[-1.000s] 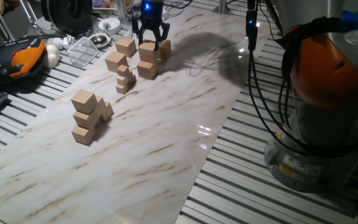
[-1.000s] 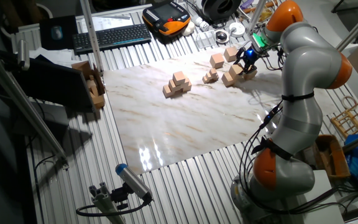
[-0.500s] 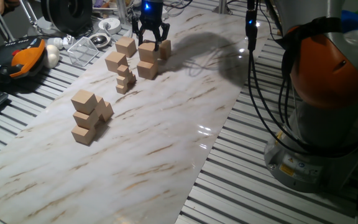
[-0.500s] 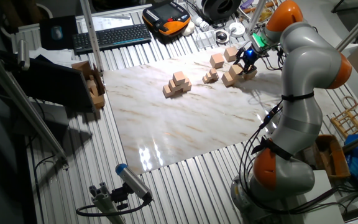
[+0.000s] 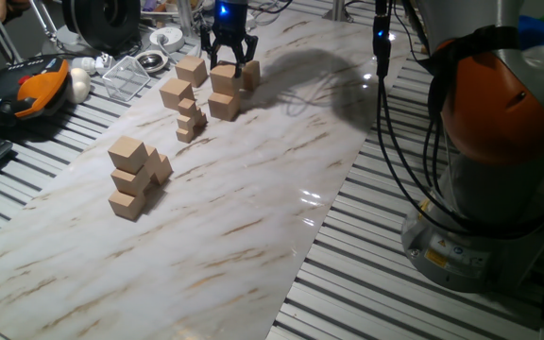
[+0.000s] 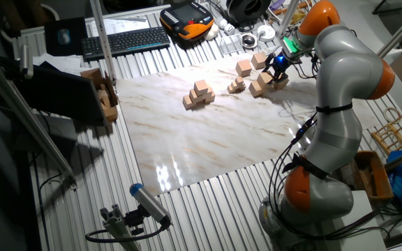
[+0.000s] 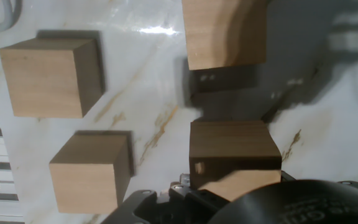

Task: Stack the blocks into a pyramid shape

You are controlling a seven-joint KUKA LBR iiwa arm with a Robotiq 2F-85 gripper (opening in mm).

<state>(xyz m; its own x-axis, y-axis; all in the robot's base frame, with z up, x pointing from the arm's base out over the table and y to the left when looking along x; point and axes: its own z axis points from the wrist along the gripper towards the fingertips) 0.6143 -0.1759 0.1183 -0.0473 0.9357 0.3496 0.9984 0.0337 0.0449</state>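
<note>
Your gripper [image 5: 229, 64] straddles the top block [image 5: 223, 78] of a two-high stack, jaws spread around it; whether they're actually gripping it, can't tell.

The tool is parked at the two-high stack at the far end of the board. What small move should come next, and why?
Probably open the tool to let go of the upper block. Its fingers straddle that block, which sits on a lower block, while the stepped pile stands apart, nearer the camera. Whether the pads already touch the block cannot be told, so a release should come before the hand lifts away.
</note>
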